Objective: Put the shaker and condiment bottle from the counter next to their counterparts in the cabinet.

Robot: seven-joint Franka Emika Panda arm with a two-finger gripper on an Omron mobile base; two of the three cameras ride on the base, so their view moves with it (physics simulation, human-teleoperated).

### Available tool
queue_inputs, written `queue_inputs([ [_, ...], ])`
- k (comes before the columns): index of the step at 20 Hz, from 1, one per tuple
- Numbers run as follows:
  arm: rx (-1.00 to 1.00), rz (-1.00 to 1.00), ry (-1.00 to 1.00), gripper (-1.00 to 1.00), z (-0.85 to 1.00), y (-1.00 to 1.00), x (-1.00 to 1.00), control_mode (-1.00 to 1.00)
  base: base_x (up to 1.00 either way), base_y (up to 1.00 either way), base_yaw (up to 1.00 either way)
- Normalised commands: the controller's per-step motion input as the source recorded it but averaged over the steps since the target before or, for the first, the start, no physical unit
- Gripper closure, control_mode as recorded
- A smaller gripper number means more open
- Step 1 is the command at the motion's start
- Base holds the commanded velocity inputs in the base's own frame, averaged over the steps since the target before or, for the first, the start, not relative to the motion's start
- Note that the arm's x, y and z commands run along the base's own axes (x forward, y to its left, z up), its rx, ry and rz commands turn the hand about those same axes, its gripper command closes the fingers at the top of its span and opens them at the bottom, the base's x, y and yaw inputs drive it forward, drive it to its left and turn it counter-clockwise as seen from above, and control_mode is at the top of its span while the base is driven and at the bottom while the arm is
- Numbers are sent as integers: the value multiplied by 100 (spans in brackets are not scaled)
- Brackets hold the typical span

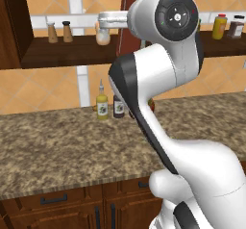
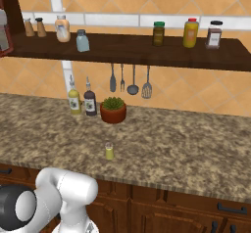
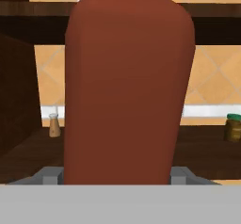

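Note:
My gripper [image 3: 115,175] is shut on the condiment bottle [image 3: 127,86], a tall red bottle held upright in front of the cabinet [image 1: 62,52]. One grey finger [image 3: 47,175] shows on each side of its base. The same bottle [image 1: 130,38] rises behind my arm at shelf height. The shaker [image 2: 109,151], tiny and yellow-green, stands alone on the counter [image 2: 186,144]. On the shelf stand the counterparts: a squat peach-and-white bottle [image 2: 62,29] and a pale blue-grey shaker [image 2: 82,40].
Two brown shakers [image 2: 34,27] stand at the shelf's left end, and three jars [image 2: 190,33] further right. Against the wall on the counter are a yellow nozzle bottle [image 2: 74,100], a dark one [image 2: 89,101] and a potted plant [image 2: 113,109]. Utensils [image 2: 132,80] hang under the shelf.

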Motion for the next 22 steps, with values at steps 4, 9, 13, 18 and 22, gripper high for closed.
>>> queue_inputs([
  [4,9,0,-4,100,0,0,25,-100,0,0,0],
  [9,6,0,-20,100,6,7,0,-100,0,0,0],
  [13,-4,0,-5,100,0,9,3,-100,0,0,0],
  [18,-6,0,5,100,0,0,12,-100,0,0,0],
  [22,0,0,0,100,0,0,30,-100,0,0,0],
])
